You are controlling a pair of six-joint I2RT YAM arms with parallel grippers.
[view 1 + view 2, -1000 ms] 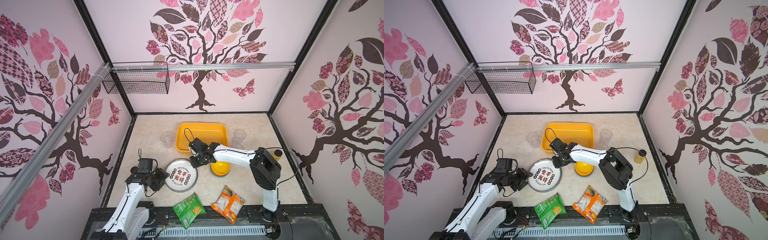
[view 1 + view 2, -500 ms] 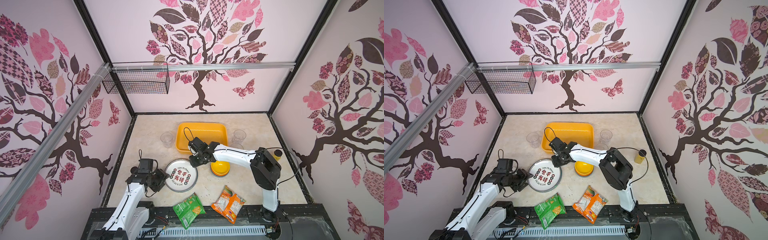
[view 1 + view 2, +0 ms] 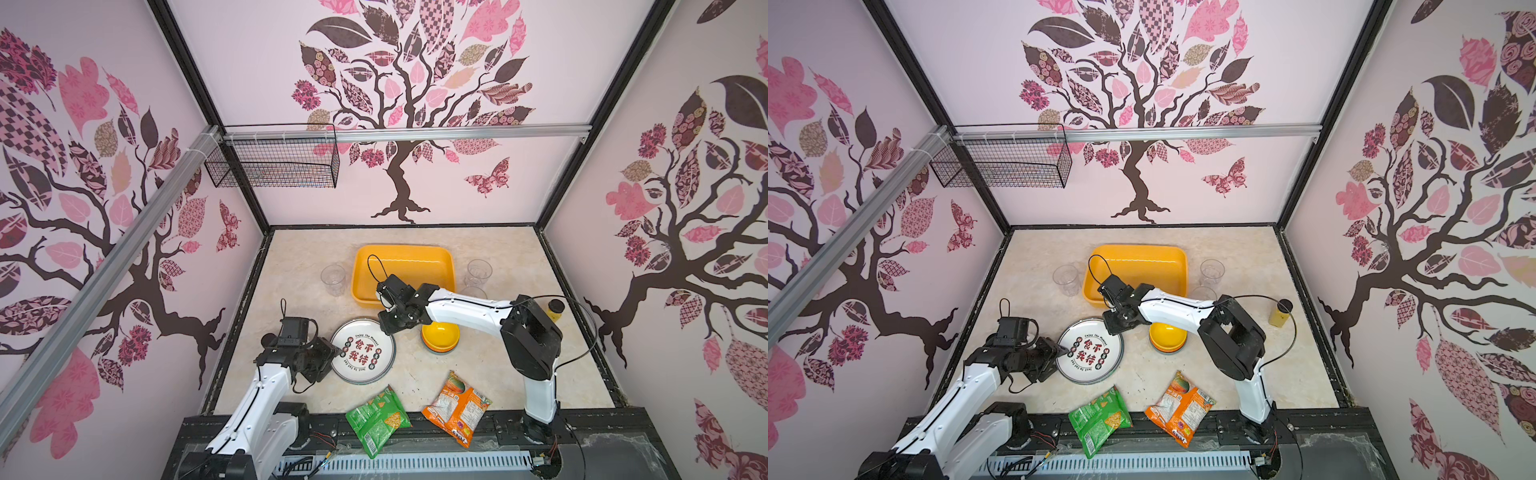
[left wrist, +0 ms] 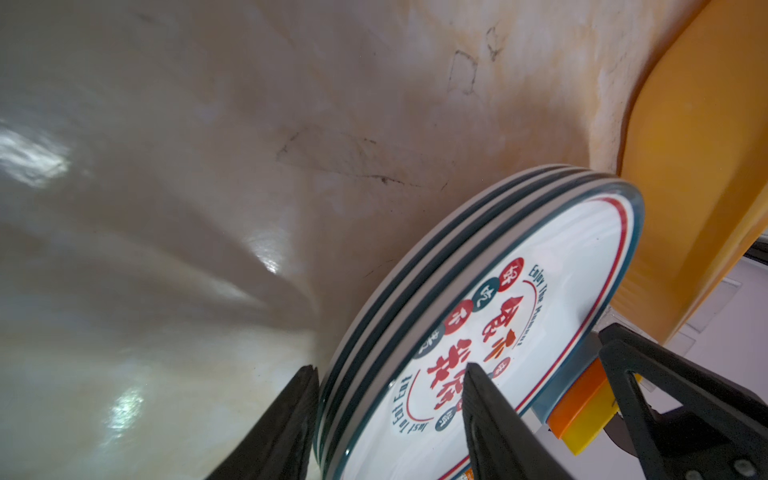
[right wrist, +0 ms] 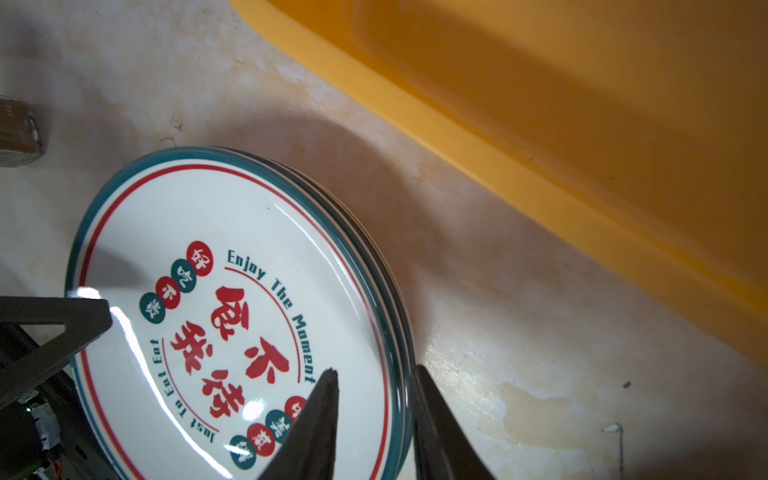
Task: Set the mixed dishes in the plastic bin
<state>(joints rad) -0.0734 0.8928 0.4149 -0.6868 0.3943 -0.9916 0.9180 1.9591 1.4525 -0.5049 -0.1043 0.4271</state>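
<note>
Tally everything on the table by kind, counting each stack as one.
Plate stack: 1
Bowl stack: 1
Clear cups: 3
Snack bags: 2
Yellow bottle: 1
Yellow bin: 1
Total: 9

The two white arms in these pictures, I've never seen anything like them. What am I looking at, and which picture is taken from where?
They are a robot's left arm and right arm, working over a table, each ending in a two-fingered pincer. The two wide pictures come from two cameras overhead. The two close-ups come from cameras on the arms' wrists. On the table lie a stack of plates, a yellow bin, stacked bowls, clear cups beside the bin, a green snack bag, an orange snack bag and a small yellow bottle. The left pincer and the right pincer each straddle the stack's rim from opposite sides, one finger over the top plate. Whether either is squeezing, I cannot tell.
</note>
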